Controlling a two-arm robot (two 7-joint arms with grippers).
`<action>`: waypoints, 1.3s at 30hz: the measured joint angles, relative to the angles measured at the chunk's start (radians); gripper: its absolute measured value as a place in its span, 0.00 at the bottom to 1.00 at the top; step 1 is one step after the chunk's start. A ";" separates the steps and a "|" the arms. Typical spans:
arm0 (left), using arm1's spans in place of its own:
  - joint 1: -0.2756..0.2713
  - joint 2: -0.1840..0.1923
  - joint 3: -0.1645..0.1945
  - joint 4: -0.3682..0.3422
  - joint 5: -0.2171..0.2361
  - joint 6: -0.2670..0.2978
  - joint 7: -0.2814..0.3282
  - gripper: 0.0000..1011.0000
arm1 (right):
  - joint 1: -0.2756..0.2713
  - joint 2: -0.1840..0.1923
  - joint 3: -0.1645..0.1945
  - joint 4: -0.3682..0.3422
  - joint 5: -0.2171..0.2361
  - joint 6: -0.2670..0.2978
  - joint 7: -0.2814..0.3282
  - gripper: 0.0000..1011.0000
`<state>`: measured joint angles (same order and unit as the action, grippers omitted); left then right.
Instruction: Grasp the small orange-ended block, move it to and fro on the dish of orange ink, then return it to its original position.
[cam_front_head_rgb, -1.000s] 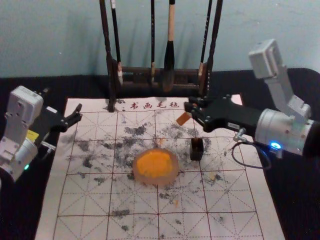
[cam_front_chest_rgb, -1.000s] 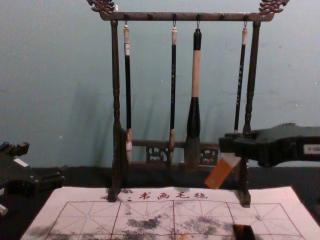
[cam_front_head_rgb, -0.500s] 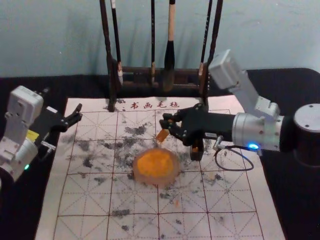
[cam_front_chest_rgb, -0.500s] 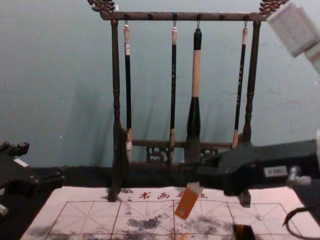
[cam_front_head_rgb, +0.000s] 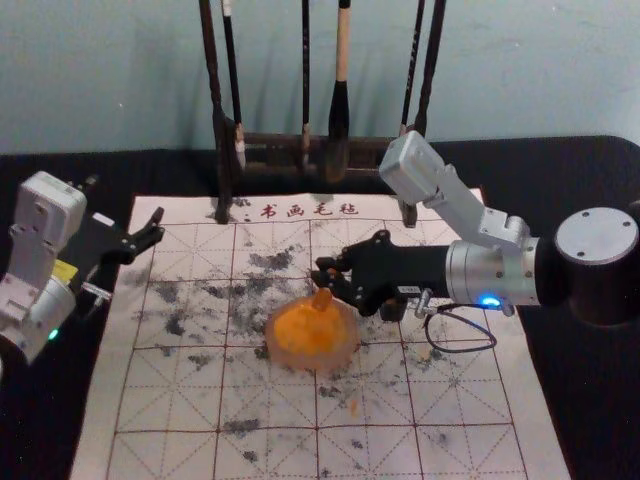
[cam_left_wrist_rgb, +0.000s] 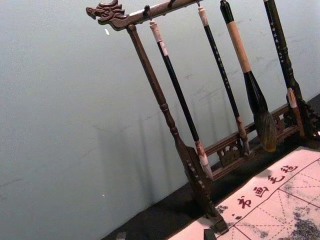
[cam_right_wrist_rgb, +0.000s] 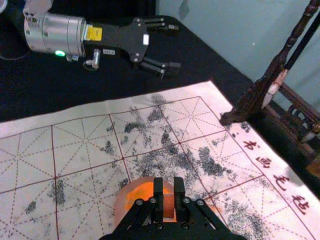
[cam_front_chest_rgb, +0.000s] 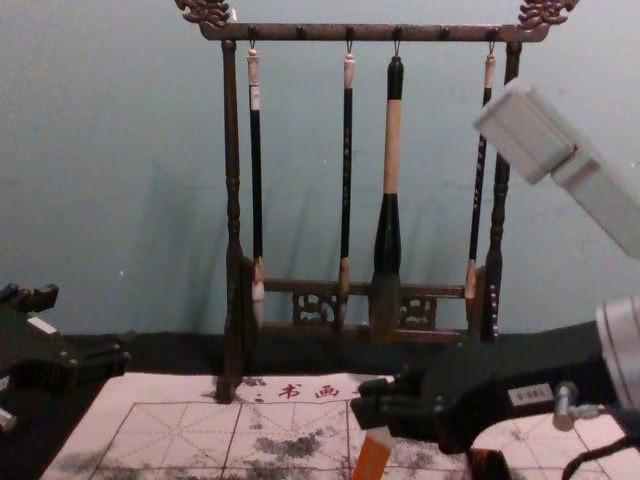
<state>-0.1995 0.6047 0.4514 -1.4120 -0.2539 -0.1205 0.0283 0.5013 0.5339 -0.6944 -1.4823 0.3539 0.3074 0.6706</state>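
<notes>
Here the head view peers down over the mat (cam_front_head_rgb: 165, 405); lower, the chest view faces the brush rack (cam_front_chest_rgb: 420, 34). Tilted wrist views share both, the right nearer the mat.

the dish (cam_front_head_rgb: 300, 362), just below my right gripper (cam_front_head_rgb: 320, 270) and toward my body, limits how far i can drop, with the block (cam_front_head_rgb: 321, 298) jutting down from my grip. leftward, a wide lane runs over the flat mat (cam_front_head_rgb: 170, 395) to my left gripper (cam_front_head_rgb: 153, 225). rightward stands the dark box (cam_front_head_rgb: 393, 310) (close beside my wrist); beyond, the brush rack (cam_front_head_rgb: 221, 170) bars the way.
</notes>
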 joint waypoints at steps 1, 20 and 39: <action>0.000 0.000 0.000 0.000 0.000 0.000 0.000 0.99 | 0.003 -0.001 -0.003 0.004 -0.003 -0.001 0.002 0.12; 0.000 0.000 0.000 0.000 0.000 0.000 0.000 0.99 | 0.055 -0.045 -0.057 0.080 -0.051 -0.006 0.026 0.12; 0.000 0.000 0.000 0.000 0.000 0.000 0.000 0.99 | 0.060 -0.061 -0.057 0.098 -0.070 -0.002 0.017 0.12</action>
<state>-0.1995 0.6047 0.4514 -1.4120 -0.2539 -0.1205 0.0283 0.5616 0.4727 -0.7512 -1.3840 0.2837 0.3052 0.6874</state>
